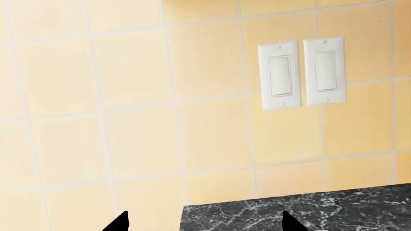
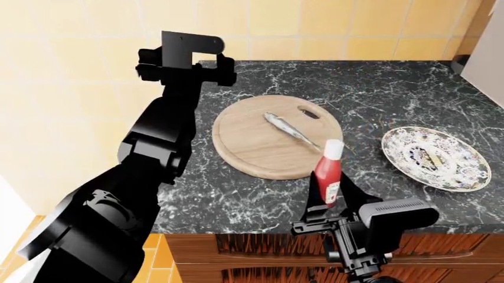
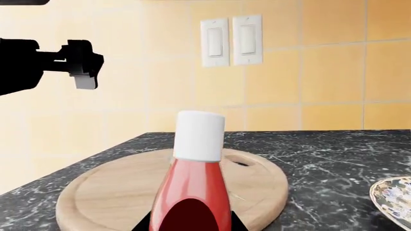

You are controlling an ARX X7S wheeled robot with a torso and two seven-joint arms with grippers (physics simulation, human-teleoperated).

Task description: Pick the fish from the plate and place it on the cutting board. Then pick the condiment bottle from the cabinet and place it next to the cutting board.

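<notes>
Fish [image 2: 290, 129] on cutting board [image 2: 252, 147], right claw [image 2: 329, 203] seemingly gripping condiment bottle [image 2: 329, 173], left claw [image 1: 204, 222] released

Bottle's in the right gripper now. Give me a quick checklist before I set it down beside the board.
1. Fish lying on the cutting board: ok.
2. Condiment bottle upright in the right gripper: ok.
3. Cap on bottle: ok.
4. Bare counter between board and plate for the set-down: ok.
5. Left gripper away from the board, raised near the wall: ok.
6. Bottle base height above the counter: cannot tell.
</notes>
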